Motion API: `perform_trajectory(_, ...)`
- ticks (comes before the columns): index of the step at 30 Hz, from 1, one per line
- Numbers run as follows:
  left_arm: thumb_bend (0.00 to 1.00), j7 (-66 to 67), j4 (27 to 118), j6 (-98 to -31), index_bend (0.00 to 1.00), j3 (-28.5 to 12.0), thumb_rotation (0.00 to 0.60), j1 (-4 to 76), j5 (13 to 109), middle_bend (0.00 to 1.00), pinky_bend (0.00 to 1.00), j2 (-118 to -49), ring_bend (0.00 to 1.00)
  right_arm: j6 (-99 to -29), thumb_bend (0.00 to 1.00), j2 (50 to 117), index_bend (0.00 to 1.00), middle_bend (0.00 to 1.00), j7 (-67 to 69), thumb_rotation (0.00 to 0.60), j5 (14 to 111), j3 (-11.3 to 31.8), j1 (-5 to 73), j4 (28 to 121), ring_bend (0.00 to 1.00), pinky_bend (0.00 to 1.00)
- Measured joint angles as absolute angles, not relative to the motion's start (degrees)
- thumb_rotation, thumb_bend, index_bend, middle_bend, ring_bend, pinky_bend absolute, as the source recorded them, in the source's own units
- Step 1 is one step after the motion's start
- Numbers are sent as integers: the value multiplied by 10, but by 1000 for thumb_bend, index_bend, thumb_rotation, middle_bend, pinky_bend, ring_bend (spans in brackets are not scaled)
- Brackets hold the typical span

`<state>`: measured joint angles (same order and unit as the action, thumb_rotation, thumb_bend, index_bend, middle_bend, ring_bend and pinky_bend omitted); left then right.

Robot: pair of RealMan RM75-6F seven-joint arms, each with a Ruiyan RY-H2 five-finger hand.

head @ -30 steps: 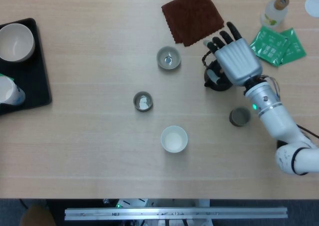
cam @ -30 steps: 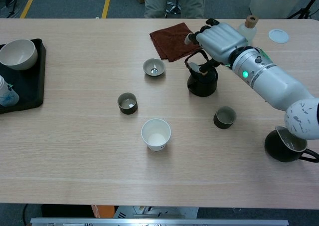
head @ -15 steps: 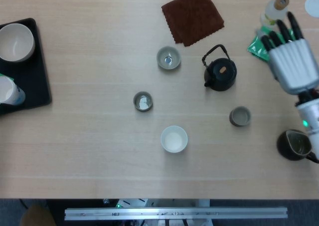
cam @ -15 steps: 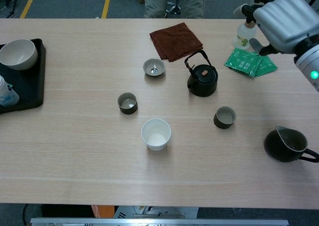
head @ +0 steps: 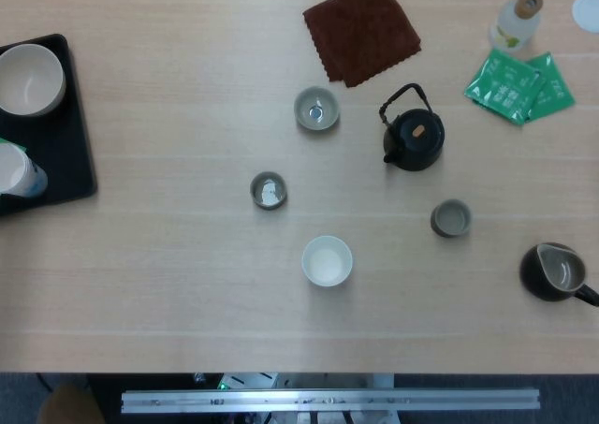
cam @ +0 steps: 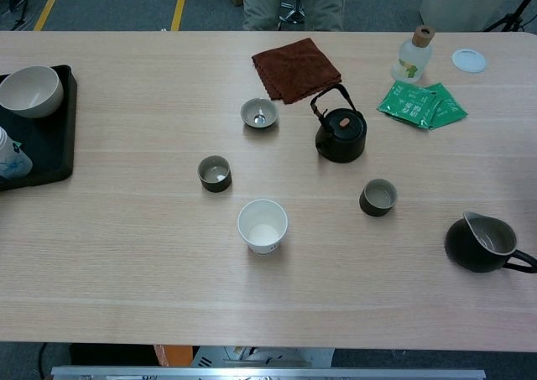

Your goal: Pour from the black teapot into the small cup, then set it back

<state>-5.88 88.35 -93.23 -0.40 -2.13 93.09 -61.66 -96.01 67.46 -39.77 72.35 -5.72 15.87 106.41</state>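
Black teapot (head: 414, 141) stands upright on the wooden table (head: 168, 284), right of centre in the frame, below a brown cloth (head: 361, 29); a small dark cup (head: 450, 219) sits just lower right; neither robot hand appears in either view

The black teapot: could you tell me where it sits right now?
The black teapot stands upright right of centre in both views, just below the brown cloth, with a small dark cup nearer the front edge.

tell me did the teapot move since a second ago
No. The teapot sits in the same spot below the brown cloth, upright on the table; only the right hand that hovered over it has left both views.
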Motion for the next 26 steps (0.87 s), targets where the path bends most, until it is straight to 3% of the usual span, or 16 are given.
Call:
perform_trajectory(10, 295, -41, 897, -907, 228, -8, 600, 4, 935, 241, 100, -616, 179, -1029, 388, 663, 198, 374, -312, 598, 753, -67, 53, 1026, 146, 12)
perform_trajectory(26, 294, -28, 907, -902, 228, -5, 600, 11, 929, 241, 100, -615, 179, -1004, 388, 673, 198, 374, -290, 599, 775, -31, 20, 1002, 146, 12)
